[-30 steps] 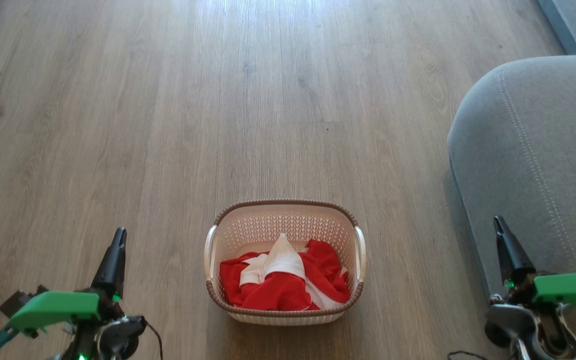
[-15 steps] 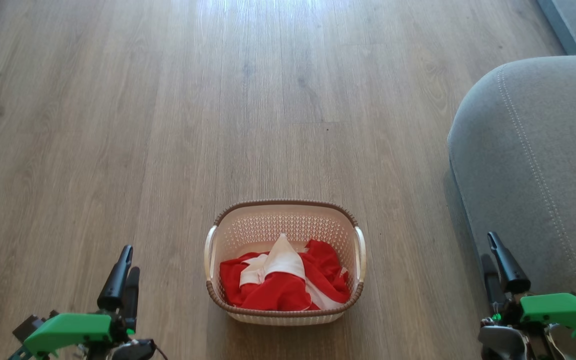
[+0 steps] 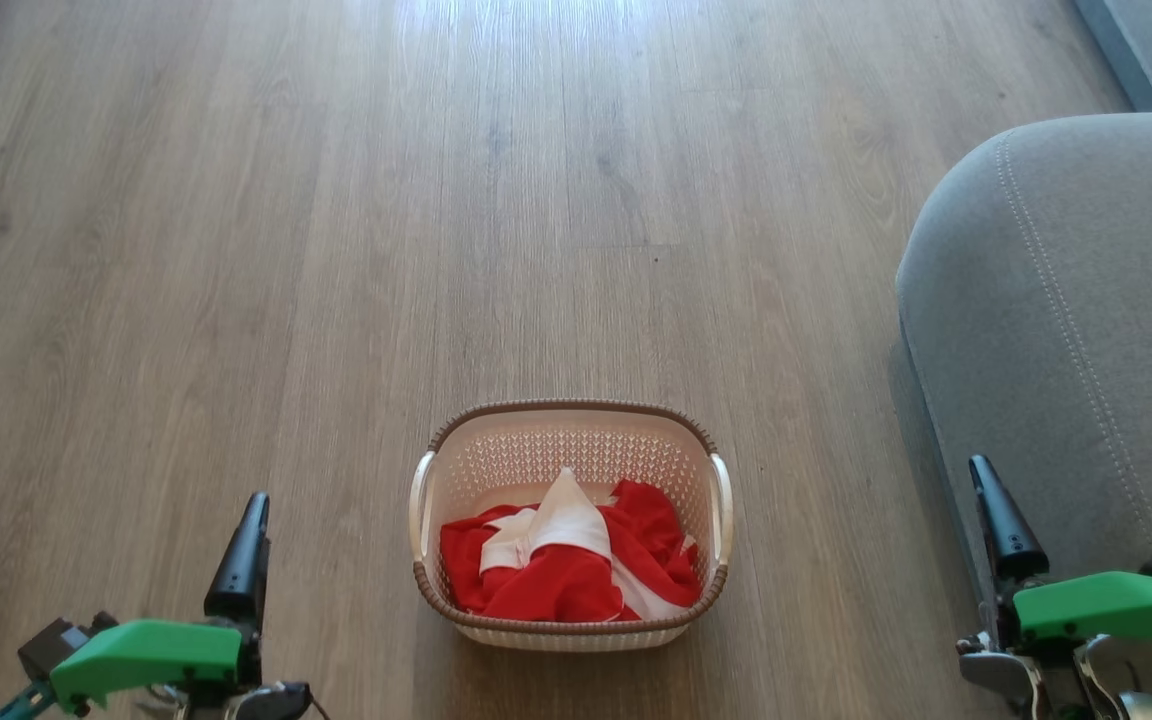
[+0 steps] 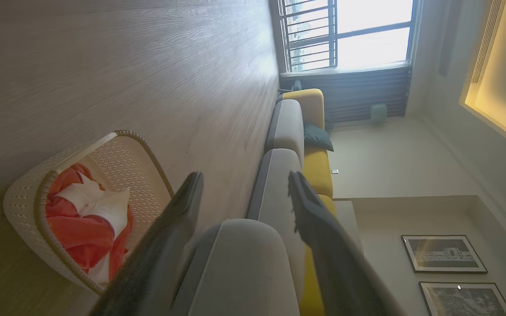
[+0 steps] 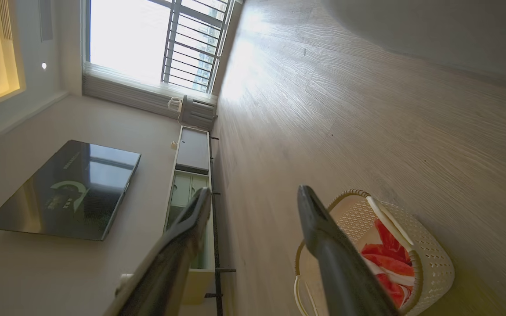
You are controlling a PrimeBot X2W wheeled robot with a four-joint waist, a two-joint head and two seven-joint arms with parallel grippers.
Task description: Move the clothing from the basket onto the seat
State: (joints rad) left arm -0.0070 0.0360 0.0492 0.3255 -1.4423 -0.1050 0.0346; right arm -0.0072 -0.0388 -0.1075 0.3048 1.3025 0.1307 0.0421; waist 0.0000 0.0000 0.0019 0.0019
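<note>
Starting at the left, the left hand (image 3: 254, 508) stands low over the wooden floor (image 3: 336, 250), well apart from the basket (image 3: 576, 405). Its jaws were pressed together a second ago and now stand wide apart and empty; the left wrist view confirms the gap between the two dark fingers. At centre, the basket rests on the floor between the two hands, and the clothing (image 3: 556, 580) lies bunched in its near half, untouched. At the right, the right hand (image 3: 986, 475) has likewise sprung open and holds nothing, and it sits slightly lower than before, just beside the front edge of the seat (image 3: 1066, 300). Judgement: both hands are now ready for a first grasp, and no garment has been moved yet. Limits of view: from the head camera each hand presents one finger edge-on, with the second concealed behind it. Green covers mask the wrists. The seat is cut off at the right border. The number of garments in the heap cannot be determined, and the basket bottom beneath them is hidden.
</note>
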